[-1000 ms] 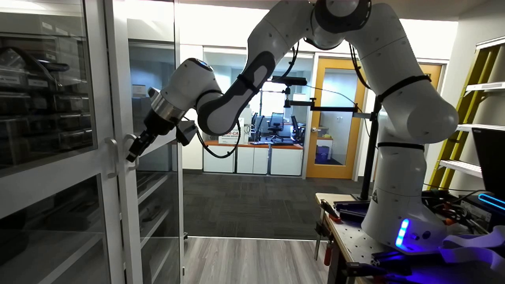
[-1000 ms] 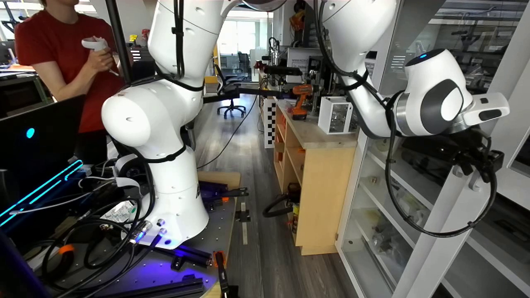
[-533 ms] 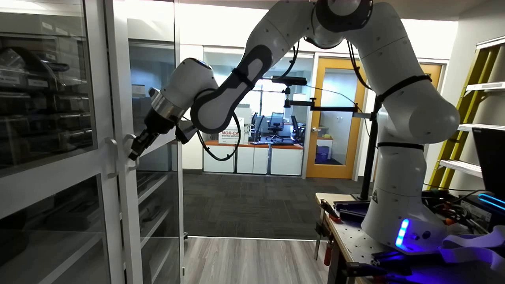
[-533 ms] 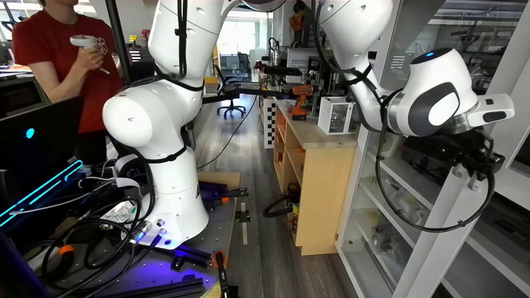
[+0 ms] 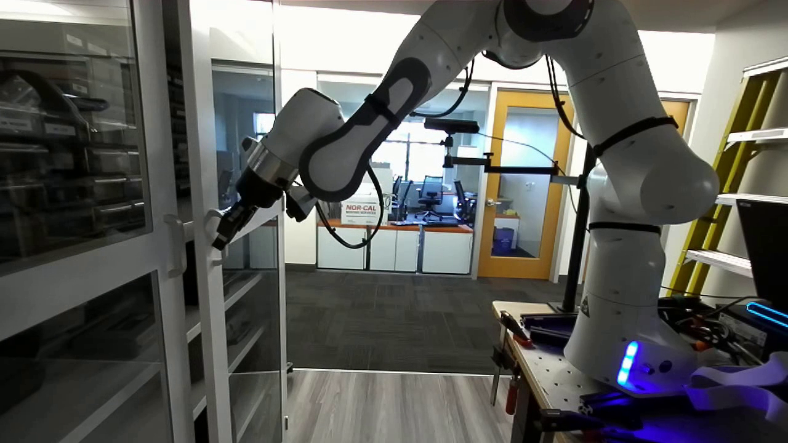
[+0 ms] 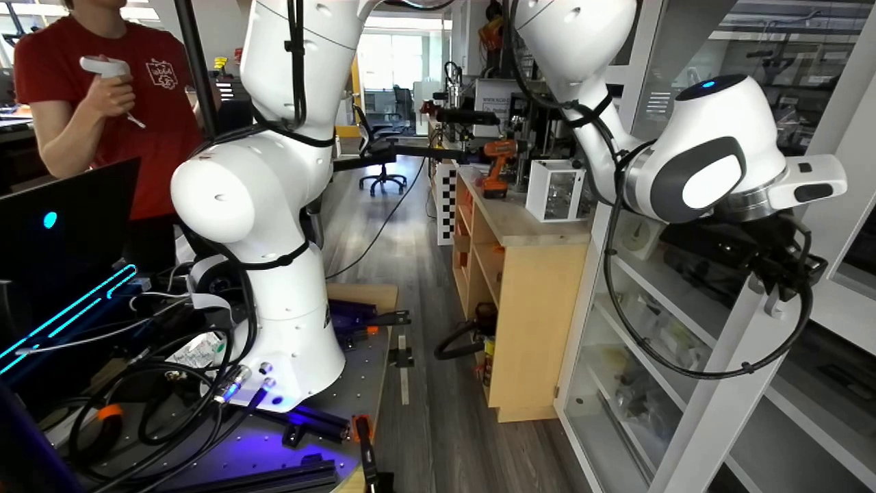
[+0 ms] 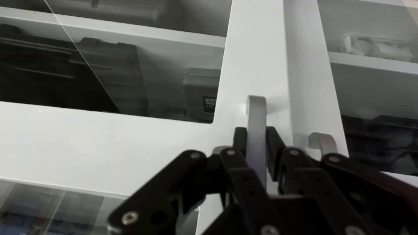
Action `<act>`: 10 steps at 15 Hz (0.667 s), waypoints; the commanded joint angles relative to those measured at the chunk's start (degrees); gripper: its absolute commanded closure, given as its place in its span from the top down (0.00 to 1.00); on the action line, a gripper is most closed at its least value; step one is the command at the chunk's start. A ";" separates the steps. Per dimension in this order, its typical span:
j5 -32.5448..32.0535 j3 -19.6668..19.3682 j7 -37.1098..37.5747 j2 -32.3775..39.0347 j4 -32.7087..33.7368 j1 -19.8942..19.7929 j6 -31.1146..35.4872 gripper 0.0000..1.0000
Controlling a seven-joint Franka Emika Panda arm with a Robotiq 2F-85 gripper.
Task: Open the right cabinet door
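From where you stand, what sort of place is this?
Most likely a robotics lab or workshop: a robot arm stands on a work table, an orange power drill sits on a wooden counter, and a glass-doored cabinet holds a labelled case.

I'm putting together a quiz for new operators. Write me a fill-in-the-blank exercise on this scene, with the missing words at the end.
1. The pincer grips the cabinet door by its ____.
2. Of shut and ajar, that door stands ____.
3. In an exterior view, the power drill on the wooden worktop is mainly ____ in colour.
4. In an exterior view, large red print on the carton reads NOR-____.
Missing words: handle; ajar; orange; CAL.
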 commanded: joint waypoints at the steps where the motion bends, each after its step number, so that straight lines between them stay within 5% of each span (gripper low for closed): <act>1: 1.01 -4.97 -3.55 -6.52 -6.24 1.28 -1.54 0.04; 10: -3.99 -11.11 1.39 -11.79 -12.19 3.17 -4.19 0.04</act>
